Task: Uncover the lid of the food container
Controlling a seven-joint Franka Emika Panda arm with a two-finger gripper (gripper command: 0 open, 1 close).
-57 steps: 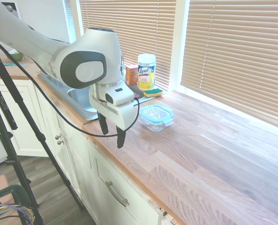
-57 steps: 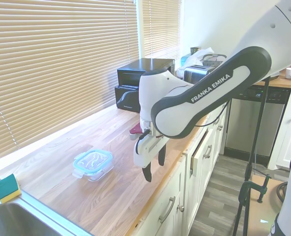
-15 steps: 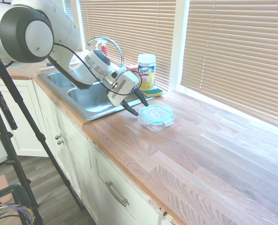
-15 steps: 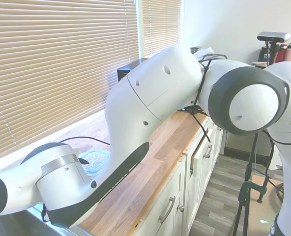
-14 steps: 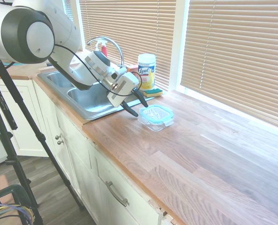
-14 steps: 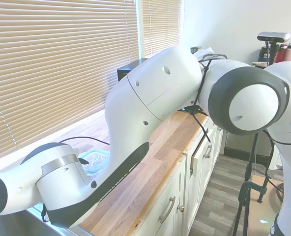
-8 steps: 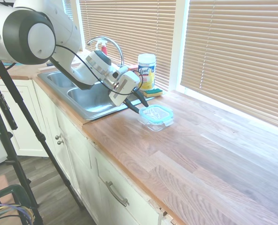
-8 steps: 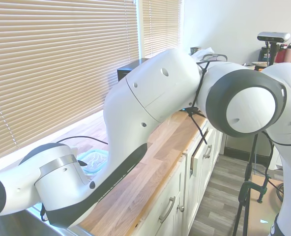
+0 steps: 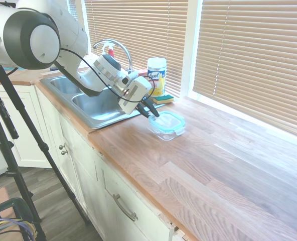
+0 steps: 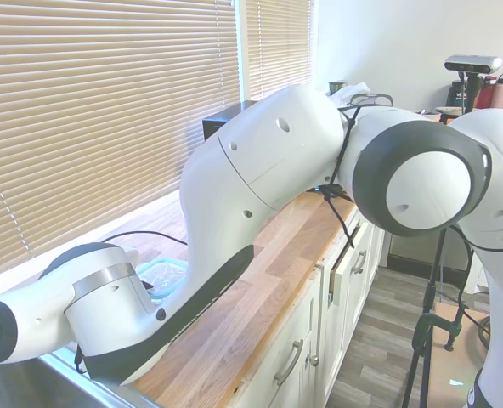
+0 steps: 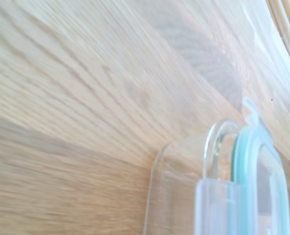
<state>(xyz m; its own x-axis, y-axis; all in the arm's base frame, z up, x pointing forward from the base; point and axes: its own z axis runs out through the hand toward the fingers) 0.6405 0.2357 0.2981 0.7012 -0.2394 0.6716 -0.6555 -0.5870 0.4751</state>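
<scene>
The food container (image 9: pixel 166 128), a shallow clear glass dish, stands on the wooden counter (image 9: pixel 229 170) with the teal-rimmed lid (image 9: pixel 167 119) on top. My gripper (image 9: pixel 149 111) comes in low from the sink side. It is open, and its dark fingertips are at the lid's sink-side end; contact cannot be told. The wrist view shows the lid's teal rim (image 11: pixel 244 166) and the glass wall (image 11: pixel 157 196) very close. In the second exterior view only a bit of the lid (image 10: pixel 165 270) shows behind the arm, and the gripper is hidden.
A steel sink (image 9: pixel 91 108) with a faucet (image 9: pixel 113 46) lies behind the gripper. A Lysol canister (image 9: pixel 156 76), an orange box (image 9: pixel 140 80) and a yellow-green sponge (image 9: pixel 163 99) stand by the window. A black toaster oven (image 10: pixel 234 140) is at the counter's far end.
The arm swung from the counter's front edge to the sink side. In the last second the open gripper barely moved and stayed at the lid's end.
</scene>
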